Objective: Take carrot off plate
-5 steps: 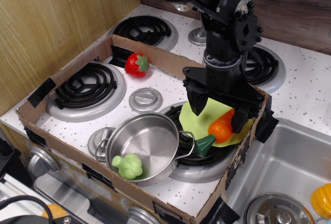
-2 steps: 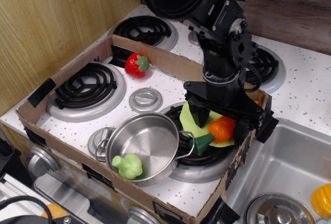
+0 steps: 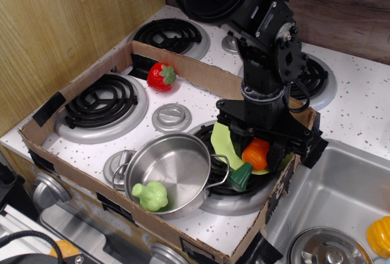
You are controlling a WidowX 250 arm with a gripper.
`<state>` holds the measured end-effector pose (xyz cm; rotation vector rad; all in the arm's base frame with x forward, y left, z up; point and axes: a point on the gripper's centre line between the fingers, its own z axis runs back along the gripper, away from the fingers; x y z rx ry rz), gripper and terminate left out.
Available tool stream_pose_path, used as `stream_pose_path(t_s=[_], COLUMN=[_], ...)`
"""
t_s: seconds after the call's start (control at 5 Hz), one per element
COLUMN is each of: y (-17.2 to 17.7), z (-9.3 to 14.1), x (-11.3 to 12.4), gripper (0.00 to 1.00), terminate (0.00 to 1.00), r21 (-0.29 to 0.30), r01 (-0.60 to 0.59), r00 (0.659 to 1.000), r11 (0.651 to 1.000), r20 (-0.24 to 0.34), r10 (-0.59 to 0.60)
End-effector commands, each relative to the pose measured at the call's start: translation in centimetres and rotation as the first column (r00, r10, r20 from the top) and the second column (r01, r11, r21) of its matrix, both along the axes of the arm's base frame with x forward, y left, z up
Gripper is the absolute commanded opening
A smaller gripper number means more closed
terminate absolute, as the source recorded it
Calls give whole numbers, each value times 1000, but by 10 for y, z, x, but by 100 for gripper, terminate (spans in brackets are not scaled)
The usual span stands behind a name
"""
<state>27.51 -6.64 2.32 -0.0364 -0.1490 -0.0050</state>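
Between lowered jaws, carrot (image 3: 252, 159) on plate (image 3: 223, 141).

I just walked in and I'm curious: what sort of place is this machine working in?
It looks like a toy play kitchen: a stove top with coil burners, a sink beside it, and plastic food such as a strawberry.
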Motion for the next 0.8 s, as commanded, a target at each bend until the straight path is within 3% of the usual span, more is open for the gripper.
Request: stream_pose_path(t_s=[0.0, 0.2, 0.6], y=[10, 34, 103], z=[60, 73, 78], x=[23, 24, 9], gripper=[0, 0, 0], terminate=[0, 0, 0], r21=[-199, -150, 2], r01=[-148, -171, -94], r00=[988, 983, 993], r11=[969, 974, 996], r20=[10, 35, 78], r10=[153, 178, 93])
